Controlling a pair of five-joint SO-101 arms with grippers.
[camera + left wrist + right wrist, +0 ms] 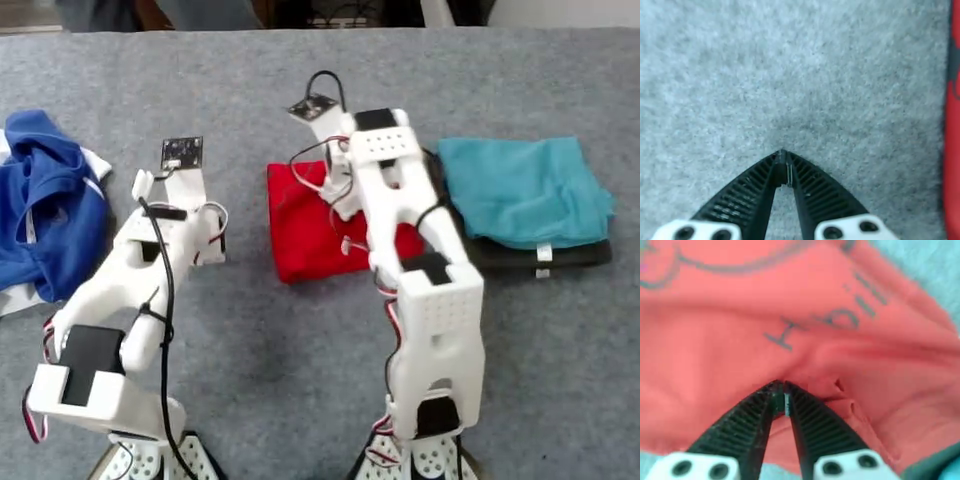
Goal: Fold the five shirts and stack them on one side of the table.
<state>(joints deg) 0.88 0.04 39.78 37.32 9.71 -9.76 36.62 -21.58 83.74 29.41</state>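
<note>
Right gripper has its fingers pressed tip to tip, down on the red shirt, with a crease running off from the tips. Whether any cloth is nipped between them I cannot tell. Left gripper is closed tight too, holding nothing, over the bare grey table near the red shirt's edge. Farther out, a folded teal shirt sits on a black shirt at the right side, and a crumpled blue shirt lies at the left edge.
</note>
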